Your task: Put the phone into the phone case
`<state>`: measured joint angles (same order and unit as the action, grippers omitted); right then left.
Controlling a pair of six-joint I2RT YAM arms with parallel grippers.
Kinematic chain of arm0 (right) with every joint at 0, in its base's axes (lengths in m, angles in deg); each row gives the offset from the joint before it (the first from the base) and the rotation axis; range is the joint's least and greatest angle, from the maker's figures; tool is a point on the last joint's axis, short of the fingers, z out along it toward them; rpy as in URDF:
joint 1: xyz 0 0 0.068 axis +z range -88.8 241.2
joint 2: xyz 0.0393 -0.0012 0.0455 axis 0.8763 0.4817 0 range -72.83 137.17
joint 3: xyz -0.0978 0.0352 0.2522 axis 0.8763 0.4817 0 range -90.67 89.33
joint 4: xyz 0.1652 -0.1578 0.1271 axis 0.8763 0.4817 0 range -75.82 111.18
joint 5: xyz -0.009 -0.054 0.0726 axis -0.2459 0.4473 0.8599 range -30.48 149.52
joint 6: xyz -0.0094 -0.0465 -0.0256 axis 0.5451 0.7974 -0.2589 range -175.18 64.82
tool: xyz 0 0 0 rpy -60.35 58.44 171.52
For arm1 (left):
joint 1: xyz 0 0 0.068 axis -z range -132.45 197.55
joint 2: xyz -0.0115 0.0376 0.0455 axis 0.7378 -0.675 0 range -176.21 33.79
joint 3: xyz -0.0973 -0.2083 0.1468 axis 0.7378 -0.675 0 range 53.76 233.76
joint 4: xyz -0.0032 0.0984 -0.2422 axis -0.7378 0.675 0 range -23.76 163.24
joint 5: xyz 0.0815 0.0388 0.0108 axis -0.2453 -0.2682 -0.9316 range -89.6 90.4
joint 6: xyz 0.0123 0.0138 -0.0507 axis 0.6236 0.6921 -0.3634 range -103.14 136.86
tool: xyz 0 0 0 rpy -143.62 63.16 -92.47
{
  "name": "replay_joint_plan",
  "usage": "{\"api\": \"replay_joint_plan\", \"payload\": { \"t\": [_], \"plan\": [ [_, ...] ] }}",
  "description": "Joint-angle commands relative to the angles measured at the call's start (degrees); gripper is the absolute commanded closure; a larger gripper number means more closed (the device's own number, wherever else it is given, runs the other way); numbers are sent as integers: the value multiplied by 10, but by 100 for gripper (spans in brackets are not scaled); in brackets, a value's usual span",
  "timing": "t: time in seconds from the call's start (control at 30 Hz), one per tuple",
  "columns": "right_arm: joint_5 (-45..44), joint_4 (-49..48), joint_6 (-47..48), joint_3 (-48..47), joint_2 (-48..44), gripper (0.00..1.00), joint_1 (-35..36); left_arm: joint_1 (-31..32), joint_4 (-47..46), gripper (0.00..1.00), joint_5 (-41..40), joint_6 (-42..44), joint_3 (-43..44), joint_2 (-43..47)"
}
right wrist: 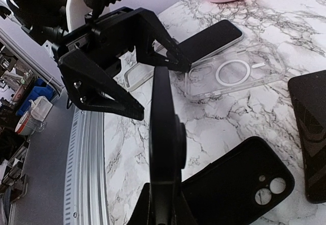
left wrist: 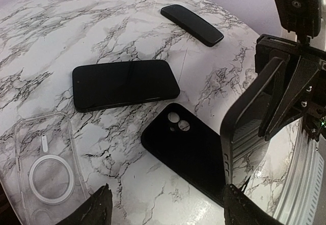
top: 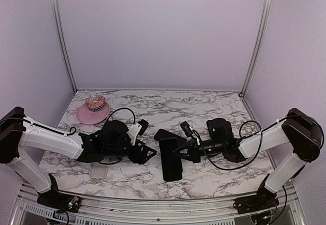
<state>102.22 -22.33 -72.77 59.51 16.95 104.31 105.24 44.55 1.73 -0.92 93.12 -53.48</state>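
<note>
Near the middle of the counter's front edge, the right claw is clamping a black phone, jaws closed hard on its two flat faces, and is holding it upright on its edge. The left claw is standing wide open and empty, facing the phone from just beside it. A black case is lying flat on the marble right by the held phone, with its camera cut-out at the end pointing away from the front edge.

As I judge it, the step in hand is bringing the phone to the case, and seating it is not yet done. The next move is calling for the phone to be turned flat with its camera bump facing down and lined up with the cut-out. One end should then be tucked under the case's lip and the rest pressed in. The case is looking light enough to slide, so the free claw may be needed to pin it.

Toward the left, a clear case with a white ring and a second phone are lying flat. A dark slab, phone or case I cannot tell, is lying farther back, and a pink dish is sitting at the back left corner.

No brand, label or writing is showing clearly enough to read.
</note>
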Motion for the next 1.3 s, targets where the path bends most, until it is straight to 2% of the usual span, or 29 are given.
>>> {"api": "replay_joint_plan", "payload": {
  "t": [0.0,0.47,0.6,0.73,0.93,1.27],
  "plan": [
    [25,-124,-28,1,27,100,-9,-3,8,24,-6,7,29,-6],
    [15,-318,-143,53,122,100,-8,-3,13,28,8,11,36,-35],
    [17,-326,-147,57,140,100,-9,-3,14,28,6,12,33,-35],
    [26,-290,-124,45,153,100,-9,-3,15,28,4,19,34,-36],
    [36,-196,-66,10,157,73,-13,-3,16,28,1,26,37,-38],
    [-9,-51,11,-8,139,55,-19,-4,30,28,-10,45,37,-52]
  ]
}}
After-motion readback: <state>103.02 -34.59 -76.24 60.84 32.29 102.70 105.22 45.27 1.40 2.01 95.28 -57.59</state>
